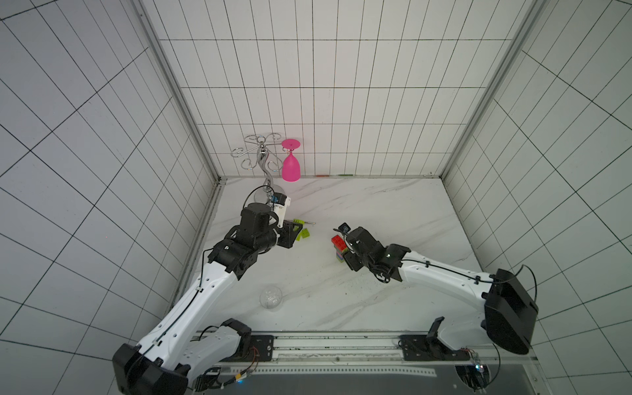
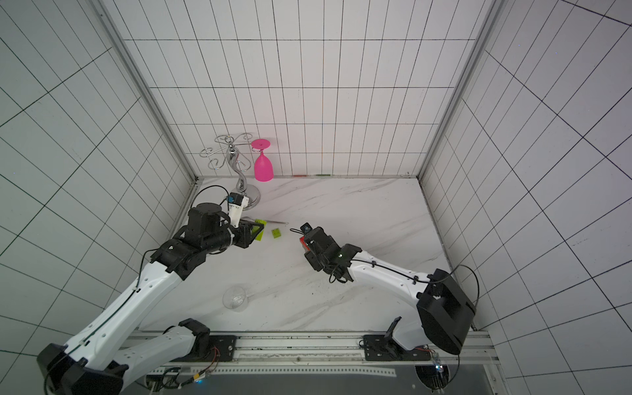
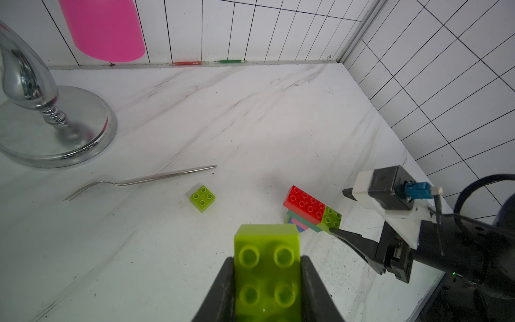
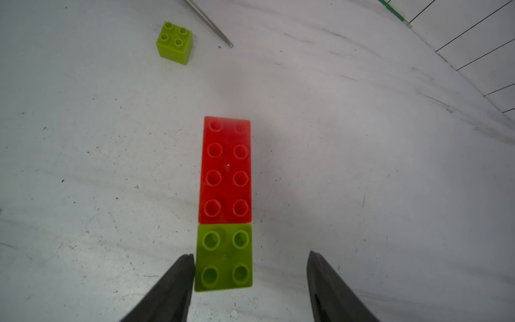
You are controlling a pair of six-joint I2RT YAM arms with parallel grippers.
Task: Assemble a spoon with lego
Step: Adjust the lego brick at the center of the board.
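The left gripper (image 3: pixel 267 259) pinches a long lime brick (image 3: pixel 267 273) at the table's (image 3: pixel 250 125) mid-left. A small lime brick (image 3: pixel 202 198) lies loose to its right. Further right sits the part-built spoon (image 4: pixel 227 170), with the right gripper (image 4: pixel 250 253) spread around its lime end.

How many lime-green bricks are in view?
4: long lime brick in the left gripper; loose lime brick near the fork; stacked lime brick beside the red brick; lime brick at the bottom of the stack. More may hide beneath.

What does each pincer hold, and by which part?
Left pincer clamps a lime studded plastic brick by its opposite side walls. Right pincer stands open astride the multicoloured brick stack, holding nothing.
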